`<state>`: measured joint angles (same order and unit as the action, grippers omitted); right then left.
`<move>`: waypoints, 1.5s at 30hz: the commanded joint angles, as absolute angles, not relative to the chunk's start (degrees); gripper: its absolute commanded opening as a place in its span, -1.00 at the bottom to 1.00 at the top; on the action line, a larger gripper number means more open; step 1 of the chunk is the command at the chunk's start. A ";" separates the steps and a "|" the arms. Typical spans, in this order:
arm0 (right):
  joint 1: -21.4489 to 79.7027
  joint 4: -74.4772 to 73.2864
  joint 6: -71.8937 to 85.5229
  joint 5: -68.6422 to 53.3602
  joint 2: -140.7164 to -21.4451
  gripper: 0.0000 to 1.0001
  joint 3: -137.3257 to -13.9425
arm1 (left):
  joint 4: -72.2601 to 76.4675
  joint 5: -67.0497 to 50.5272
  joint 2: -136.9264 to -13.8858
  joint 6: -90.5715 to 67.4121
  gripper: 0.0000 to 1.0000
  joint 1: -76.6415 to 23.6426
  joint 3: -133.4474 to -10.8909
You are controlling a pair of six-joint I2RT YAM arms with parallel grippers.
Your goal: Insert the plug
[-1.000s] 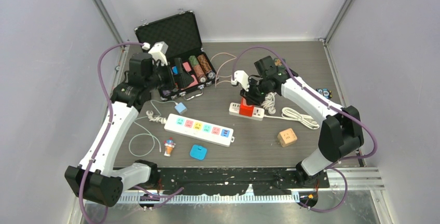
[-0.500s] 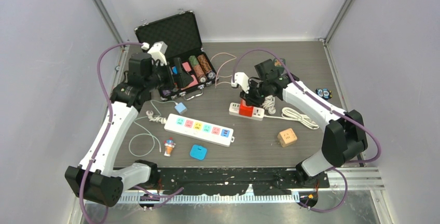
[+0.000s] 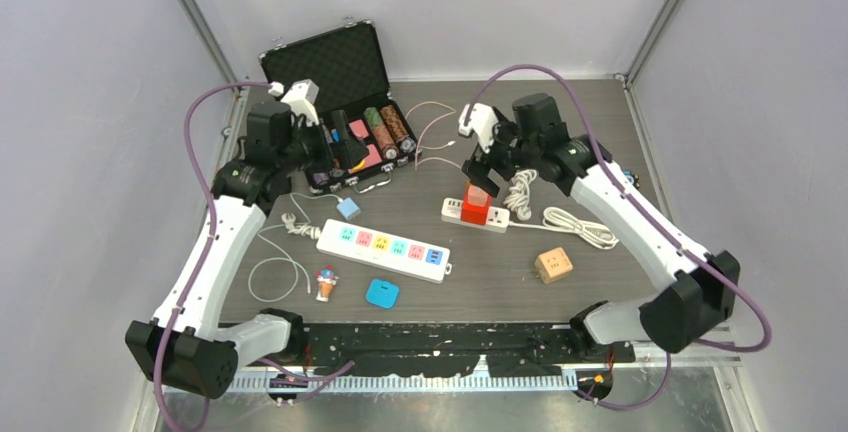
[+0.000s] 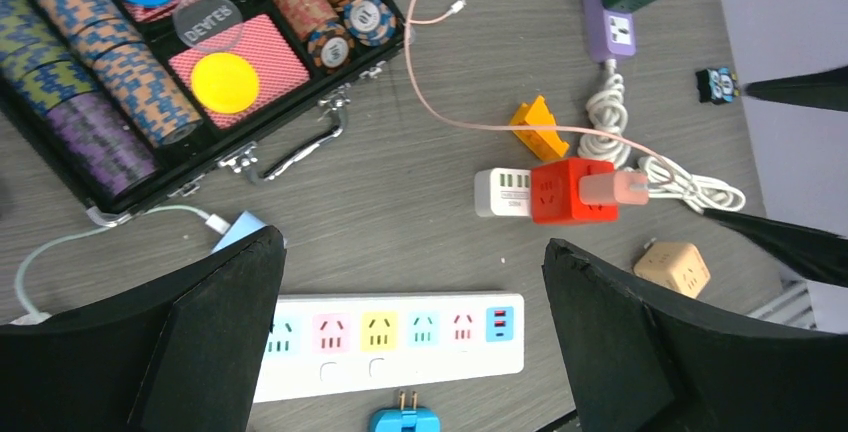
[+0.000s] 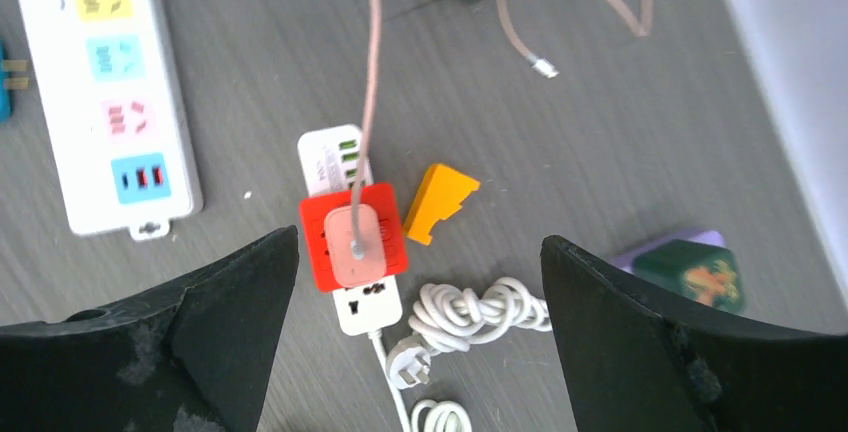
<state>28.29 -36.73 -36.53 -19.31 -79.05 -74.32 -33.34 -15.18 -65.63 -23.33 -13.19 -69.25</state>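
Note:
A pink plug [image 5: 352,232] with a pink cable [image 5: 372,82] sits in the top of a red cube adapter [image 5: 318,255], which stands on a small white power strip [image 5: 368,310]. In the top view the plug [image 3: 479,195] is just below my right gripper [image 3: 487,167]. That gripper [image 5: 420,242] hangs open above the plug, touching nothing. My left gripper [image 4: 412,240] is open and empty, held high over a long white power strip [image 4: 390,337]; in the top view it [image 3: 340,152] is near the case.
An open black case [image 3: 340,102] of poker chips stands at the back left. A blue plug [image 3: 381,293], a tan cube adapter [image 3: 553,265] and a small toy [image 3: 327,282] lie near the front. An orange piece [image 5: 440,200] and coiled white cord [image 5: 480,314] lie beside the red cube.
My right gripper has opened, let go of the pink plug and risen up and back from it. The plug stays in the red cube. The left arm has not moved.

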 commanded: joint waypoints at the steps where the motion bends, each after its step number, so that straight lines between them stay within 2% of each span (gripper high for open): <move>1: 27.44 -29.36 -17.55 -7.67 -74.07 0.91 -76.66 | -34.62 -9.57 -64.18 -23.75 0.99 -12.31 -68.84; 6: 25.21 -37.76 -3.62 -3.28 -75.71 0.91 -86.31 | -36.50 -9.57 -62.44 -25.77 0.99 -11.05 -64.90; 12: 24.95 -35.93 5.88 1.82 -68.26 0.90 -79.06 | -37.30 -14.17 -62.92 -28.85 0.97 -10.63 -58.07; 17: 25.65 -39.28 7.28 -6.87 -64.45 0.93 -79.36 | -33.20 -19.79 -64.14 -30.51 0.96 -10.63 -50.23; 19: 29.26 -39.67 6.41 -7.98 -63.94 0.96 -77.94 | -31.60 -19.33 -65.07 -30.91 0.96 -10.63 -47.18; 22: 41.34 -38.59 4.27 -2.91 -64.36 0.97 -75.71 | -29.32 -17.76 -67.19 -30.61 0.96 -10.64 -44.39; 26: 52.72 -37.36 3.72 1.66 -70.63 0.90 -76.73 | -28.82 -13.54 -69.52 -30.21 0.98 -10.64 -43.46; 30: 59.04 -34.41 1.25 2.42 -79.81 0.91 -77.29 | -29.02 -8.48 -69.67 -29.29 0.99 -10.55 -43.53; 37: 62.05 -32.97 -6.59 1.40 -94.96 0.99 -77.73 | -31.03 -3.58 -69.30 -28.68 0.99 -7.51 -42.87; 45: 62.07 -29.49 -16.56 -4.73 -101.49 0.95 -73.26 | -30.43 -3.91 -71.18 -32.84 0.96 -4.20 -43.09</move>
